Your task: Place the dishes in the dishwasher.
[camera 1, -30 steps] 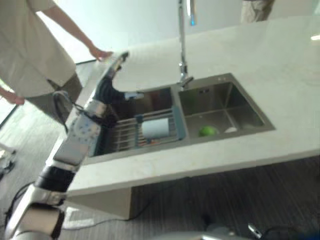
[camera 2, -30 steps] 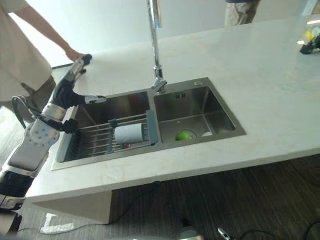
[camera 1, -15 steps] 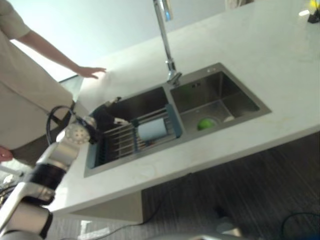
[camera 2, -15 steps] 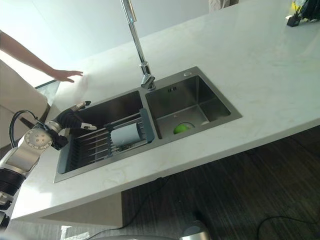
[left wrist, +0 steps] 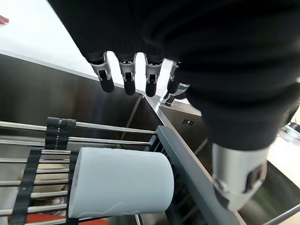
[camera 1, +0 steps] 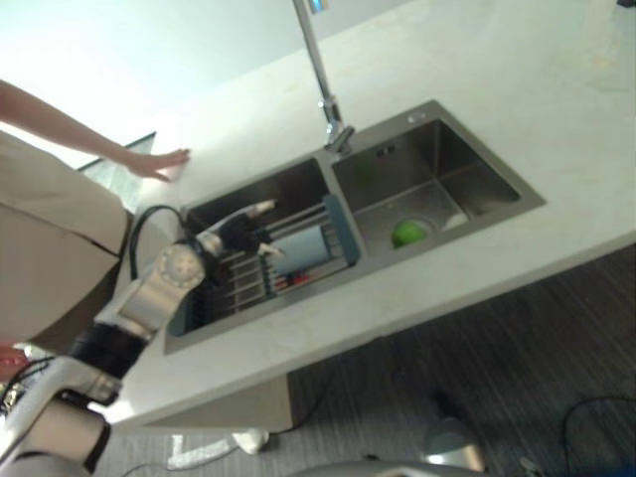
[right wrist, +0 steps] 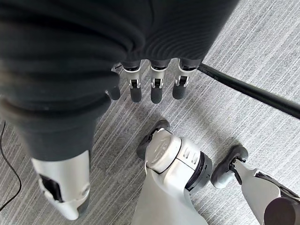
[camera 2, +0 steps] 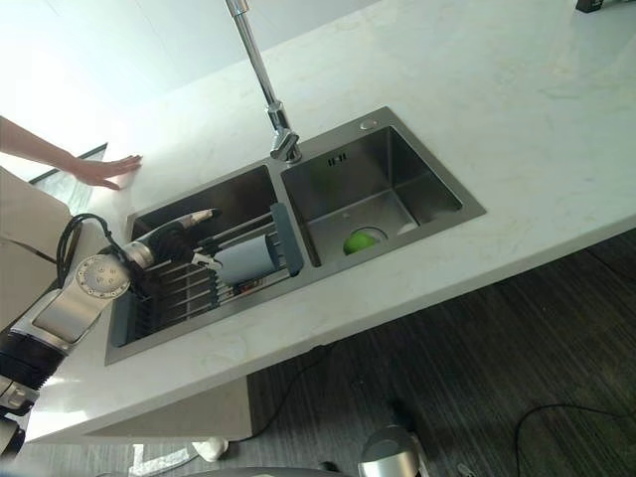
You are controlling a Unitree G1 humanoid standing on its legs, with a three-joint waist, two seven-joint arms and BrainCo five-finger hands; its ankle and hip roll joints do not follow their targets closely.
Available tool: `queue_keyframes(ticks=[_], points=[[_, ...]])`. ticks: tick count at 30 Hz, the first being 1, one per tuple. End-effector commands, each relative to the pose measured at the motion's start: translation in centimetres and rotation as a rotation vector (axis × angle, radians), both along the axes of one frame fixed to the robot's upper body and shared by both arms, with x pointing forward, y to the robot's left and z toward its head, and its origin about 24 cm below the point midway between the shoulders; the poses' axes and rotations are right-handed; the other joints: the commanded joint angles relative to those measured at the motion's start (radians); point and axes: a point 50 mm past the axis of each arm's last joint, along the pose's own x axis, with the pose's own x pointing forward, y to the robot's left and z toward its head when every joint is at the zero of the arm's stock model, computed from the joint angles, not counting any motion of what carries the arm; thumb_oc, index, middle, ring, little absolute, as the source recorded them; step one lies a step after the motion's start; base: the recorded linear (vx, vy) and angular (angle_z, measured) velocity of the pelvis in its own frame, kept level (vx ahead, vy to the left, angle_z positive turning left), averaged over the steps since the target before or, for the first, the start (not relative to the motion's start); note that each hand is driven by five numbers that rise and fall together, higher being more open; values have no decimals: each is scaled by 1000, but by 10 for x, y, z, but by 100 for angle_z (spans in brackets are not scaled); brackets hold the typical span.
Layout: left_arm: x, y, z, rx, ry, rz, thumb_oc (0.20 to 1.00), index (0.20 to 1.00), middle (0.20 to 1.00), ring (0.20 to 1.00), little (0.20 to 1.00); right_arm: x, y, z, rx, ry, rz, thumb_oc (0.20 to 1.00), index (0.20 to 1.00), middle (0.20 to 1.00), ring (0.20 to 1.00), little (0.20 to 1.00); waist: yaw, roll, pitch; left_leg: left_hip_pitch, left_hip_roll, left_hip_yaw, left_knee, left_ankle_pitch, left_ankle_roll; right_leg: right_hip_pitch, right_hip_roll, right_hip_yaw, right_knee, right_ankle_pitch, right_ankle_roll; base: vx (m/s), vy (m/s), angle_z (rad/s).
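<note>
Left eye view: left hand [camera 1: 238, 231] now centre-left over the rack [camera 1: 260, 270], earlier by the sink's [camera 1: 477, 164] left rim; fingers straight, holding nothing. Pale blue cup [camera 1: 298, 246] lies on the rack just beside it. Person's hand [camera 1: 159, 162] on counter [camera 1: 556, 89] upper left. Left wrist view: faucet [left wrist: 169, 97] beyond fingertips. Right wrist view: right hand [right wrist: 140, 75] relaxed, empty.

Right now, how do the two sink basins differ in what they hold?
The left basin is spanned by a wire drying rack with a pale blue cup lying on its side; the left hand hovers open above it. The right basin has no rack, only a green round object and a small white one at its bottom. Both are steel, sharing one faucet.
</note>
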Motion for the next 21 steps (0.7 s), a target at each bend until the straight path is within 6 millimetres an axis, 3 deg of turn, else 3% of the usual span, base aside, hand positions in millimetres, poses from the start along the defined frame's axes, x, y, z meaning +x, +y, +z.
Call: queue_keyframes(ticks=[1, 11, 21], points=[[10, 10, 20, -29, -76, 56, 1000, 1000, 1000, 1000, 1000, 0, -3, 2, -21, 2, 41, 1000, 1000, 1000, 1000, 1000, -43, -21, -21, -68, -27, -68, 36, -26, 13, 45, -53, -53, 102, -134, 65, 32, 23, -1], [8, 7, 6, -53, -39, 86, 1000, 1000, 1000, 1000, 1000, 8, -13, 9, -60, -13, 68, 1000, 1000, 1000, 1000, 1000, -57, -9, 29, -96, -33, -71, 51, -18, 12, 1, -62, -58, 136, -141, 65, 18, 27, -6], [14, 15, 15, -42, -111, 153, 1000, 1000, 1000, 1000, 1000, 69, -17, 26, -70, -166, 164, 1000, 1000, 1000, 1000, 1000, -49, -25, 157, -202, -42, -49, 63, 10, 7, -120, -90, -78, 161, -111, 72, -126, 40, -30]])
